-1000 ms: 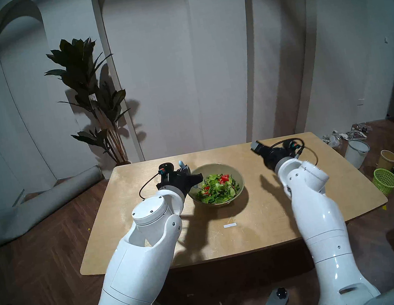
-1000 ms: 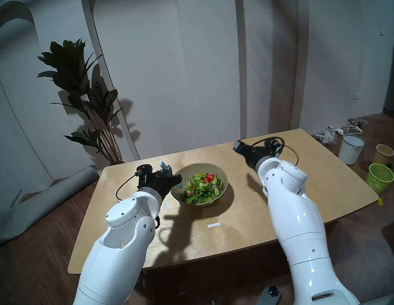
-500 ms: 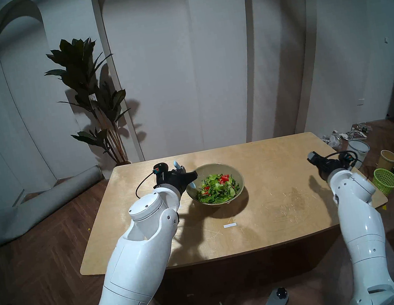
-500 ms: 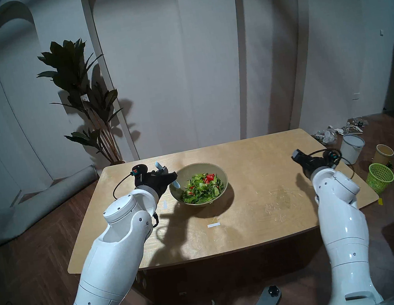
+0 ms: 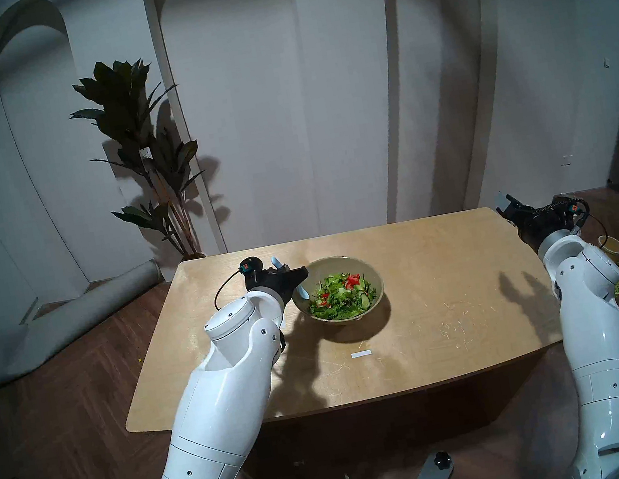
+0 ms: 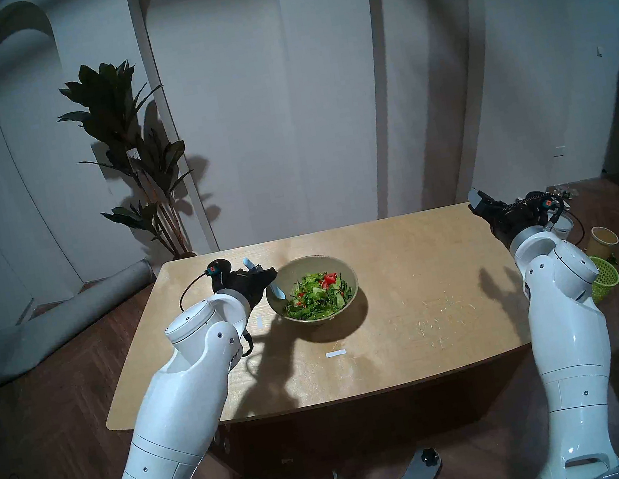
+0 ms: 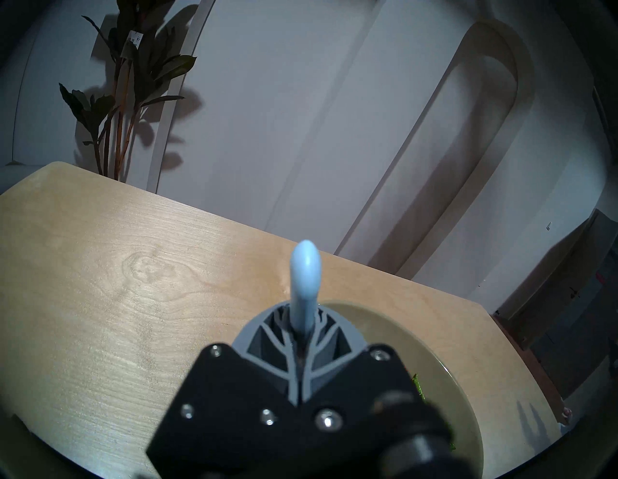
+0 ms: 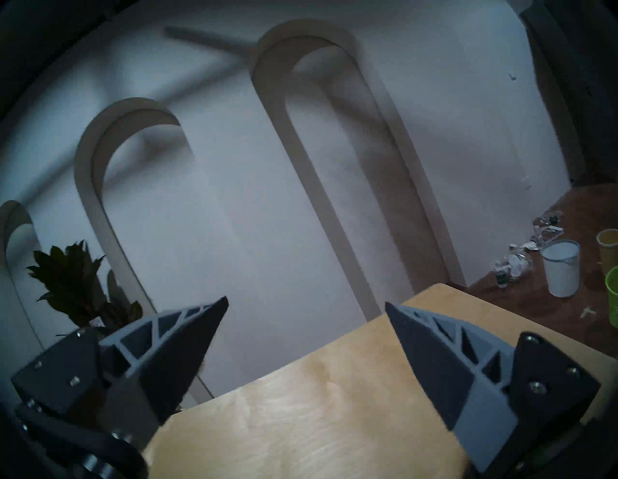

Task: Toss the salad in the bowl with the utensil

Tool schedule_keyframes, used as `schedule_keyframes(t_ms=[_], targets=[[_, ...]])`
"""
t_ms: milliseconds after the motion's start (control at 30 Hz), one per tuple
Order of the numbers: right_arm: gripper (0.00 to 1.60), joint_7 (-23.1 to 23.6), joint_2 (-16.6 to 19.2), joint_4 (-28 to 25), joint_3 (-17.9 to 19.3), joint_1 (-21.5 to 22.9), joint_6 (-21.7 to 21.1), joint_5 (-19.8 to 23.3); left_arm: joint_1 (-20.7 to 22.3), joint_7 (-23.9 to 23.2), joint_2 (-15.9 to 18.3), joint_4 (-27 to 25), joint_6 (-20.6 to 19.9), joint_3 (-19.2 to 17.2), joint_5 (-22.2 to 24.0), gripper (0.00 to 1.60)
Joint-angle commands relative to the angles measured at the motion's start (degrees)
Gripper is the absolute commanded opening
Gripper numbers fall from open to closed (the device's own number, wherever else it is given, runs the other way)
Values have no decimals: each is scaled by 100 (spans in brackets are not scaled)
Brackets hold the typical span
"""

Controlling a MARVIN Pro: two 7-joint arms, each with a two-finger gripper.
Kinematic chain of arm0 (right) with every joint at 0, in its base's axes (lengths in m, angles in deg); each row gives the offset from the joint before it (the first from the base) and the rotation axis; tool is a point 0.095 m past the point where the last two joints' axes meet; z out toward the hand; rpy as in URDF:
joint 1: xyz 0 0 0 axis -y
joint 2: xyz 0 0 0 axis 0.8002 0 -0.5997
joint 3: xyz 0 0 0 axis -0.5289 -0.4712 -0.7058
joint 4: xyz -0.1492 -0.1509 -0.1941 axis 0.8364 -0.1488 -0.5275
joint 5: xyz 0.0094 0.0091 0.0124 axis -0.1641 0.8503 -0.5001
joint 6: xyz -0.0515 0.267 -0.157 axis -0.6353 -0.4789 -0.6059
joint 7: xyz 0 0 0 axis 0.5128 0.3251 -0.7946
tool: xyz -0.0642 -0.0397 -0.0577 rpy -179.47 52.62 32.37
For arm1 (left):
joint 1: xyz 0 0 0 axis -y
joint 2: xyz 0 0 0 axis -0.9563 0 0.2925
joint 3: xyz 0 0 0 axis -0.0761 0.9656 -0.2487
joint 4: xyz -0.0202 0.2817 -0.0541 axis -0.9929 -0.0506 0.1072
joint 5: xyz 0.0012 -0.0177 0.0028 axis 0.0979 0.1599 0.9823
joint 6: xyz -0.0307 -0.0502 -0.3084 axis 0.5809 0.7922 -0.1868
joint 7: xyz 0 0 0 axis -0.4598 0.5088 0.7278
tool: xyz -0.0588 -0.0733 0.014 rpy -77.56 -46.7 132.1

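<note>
Salad [image 5: 343,294] heaped in bowl [image 5: 375,278]

The left arm reaches forward over the table's left half, wrist angled slightly downward; the left gripper [image 5: 292,274] has its jaws clamped together. The right arm extends out beyond the table's right edge, wrist level; the right gripper [image 8: 306,309] has its jaws spread wide, empty.
</note>
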Motion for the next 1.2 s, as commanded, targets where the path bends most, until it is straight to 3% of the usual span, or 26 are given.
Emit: schedule_keyframes(t_ms=[0, 333, 633, 900, 1167], targets=[[160, 187, 100, -619, -194, -2, -163, 23, 156, 104, -120, -6, 134, 49, -106, 0], [160, -165, -22, -1342, -351, -166, -743, 58, 55, 306, -129, 169, 613, 280, -510, 0], [160, -1056, -63, -2114, -714, -350, -1538, -229, 11, 384, -113, 264, 964, 363, -670, 0], [160, -1420, -116, -2004, -1210, -269, -1545, -603, -38, 373, -82, 258, 1105, 376, -696, 0], [160, -1431, -30, -1914, -1463, -119, -1450, -781, -67, 359, -81, 260, 1146, 352, -704, 0]])
